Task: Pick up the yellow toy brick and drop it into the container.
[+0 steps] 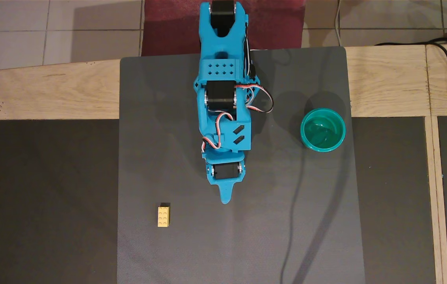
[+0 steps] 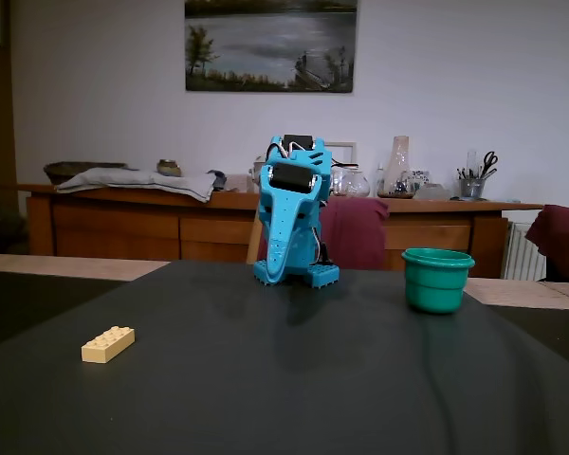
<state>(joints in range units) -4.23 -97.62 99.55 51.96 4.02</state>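
1 yellow toy brick flat on grey mat, lower left in overhead view | 1 container upright, right, well apart | 1 gripper folded, fingers together, holding nothing

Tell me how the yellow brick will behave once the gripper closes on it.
The yellow toy brick looks like hard moulded plastic, so probably stiff and light. It lies flat on the dark mat, boxy, so unlikely to roll. Its smooth sides may slip if pinched off-centre. The gripper hangs apart from it.
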